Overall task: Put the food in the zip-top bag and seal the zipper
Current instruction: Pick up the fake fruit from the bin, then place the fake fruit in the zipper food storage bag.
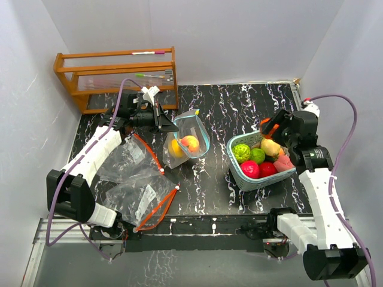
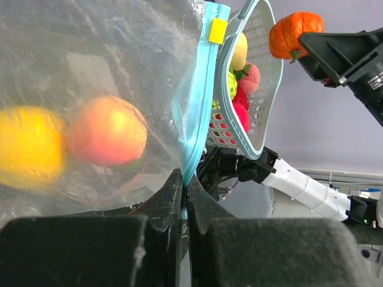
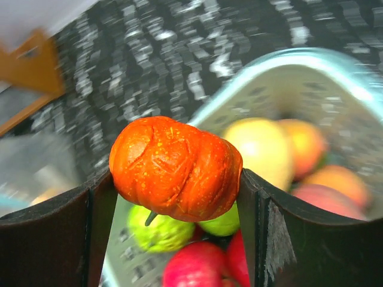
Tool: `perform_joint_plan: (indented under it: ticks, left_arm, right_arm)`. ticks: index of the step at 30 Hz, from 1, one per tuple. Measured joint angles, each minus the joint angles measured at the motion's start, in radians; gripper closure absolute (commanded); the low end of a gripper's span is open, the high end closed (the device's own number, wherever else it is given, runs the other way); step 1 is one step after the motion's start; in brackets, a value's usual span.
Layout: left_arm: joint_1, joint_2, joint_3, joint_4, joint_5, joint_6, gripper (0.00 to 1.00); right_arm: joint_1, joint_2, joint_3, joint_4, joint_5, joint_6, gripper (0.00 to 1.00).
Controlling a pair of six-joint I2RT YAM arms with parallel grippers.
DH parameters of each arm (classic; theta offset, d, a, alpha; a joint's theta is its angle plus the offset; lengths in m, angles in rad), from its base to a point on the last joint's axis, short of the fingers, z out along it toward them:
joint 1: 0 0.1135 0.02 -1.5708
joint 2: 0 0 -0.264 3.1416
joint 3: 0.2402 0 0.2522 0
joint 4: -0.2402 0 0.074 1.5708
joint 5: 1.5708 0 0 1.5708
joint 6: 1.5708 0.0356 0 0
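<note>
Gripping a glossy orange toy pumpkin (image 3: 175, 166) by its ribbed flanks above the teal basket (image 1: 242, 179), the right gripper (image 3: 175, 197) holds a light, rigid — and probably slippery — piece, while the left gripper (image 2: 184, 200), closed, pinches the rim of the zip-top bag (image 2: 119, 54), two fruits (image 2: 106, 130) inside.

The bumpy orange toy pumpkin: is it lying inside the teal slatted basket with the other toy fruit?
No, the right gripper clamps the bumpy orange toy pumpkin from both sides, in the air above the teal slatted basket.
</note>
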Motion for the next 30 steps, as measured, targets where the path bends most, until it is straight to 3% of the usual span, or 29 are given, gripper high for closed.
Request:
perform_joint_plan:
  ticks: [3,6,13,17,25,30]
  left_arm:
    - [0.000,0.000,0.000,0.002,0.000,-0.001,1.00]
    - [0.000,0.000,0.000,0.002,-0.001,-0.002,1.00]
    - [0.000,0.000,0.000,0.003,-0.007,-0.006,1.00]
    - [0.000,0.000,0.000,0.010,-0.009,-0.017,1.00]
    - [0.000,0.000,0.000,0.009,-0.010,-0.023,1.00]
    - [0.000,-0.001,0.000,0.009,-0.012,-0.023,1.00]
  right_arm:
    - [0.013,0.005,-0.004,0.070,-0.220,0.011,0.62]
    - [0.098,0.013,-0.010,0.148,-0.316,0.031,0.62]
    - [0.507,0.172,0.068,0.279,-0.281,0.047,0.61]
    - [0.653,0.286,0.097,0.352,-0.229,0.050,0.57]
    - [0.674,0.370,0.097,0.405,-0.102,0.063,0.52]
    - [0.674,0.459,0.148,0.451,-0.103,0.061,0.37]
